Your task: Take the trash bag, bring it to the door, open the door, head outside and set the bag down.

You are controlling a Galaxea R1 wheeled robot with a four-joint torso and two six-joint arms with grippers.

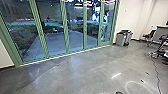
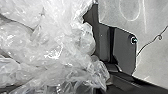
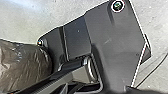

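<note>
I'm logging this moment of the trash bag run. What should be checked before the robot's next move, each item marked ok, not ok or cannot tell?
1. Trash bag up close at the left wrist camera: ok, clear crumpled plastic looms large there.
2. Firm grip on it: cannot tell.
3. Brown plastic by the right wrist part of the same bag: cannot tell.
4. Way out open: not ok, the green-framed glass panels look shut.
5. Gray bins out of the panels' way: ok, they stand by the wall beyond the right end.
6. Robot outside: not ok, the paving lies beyond the glass.
</note>
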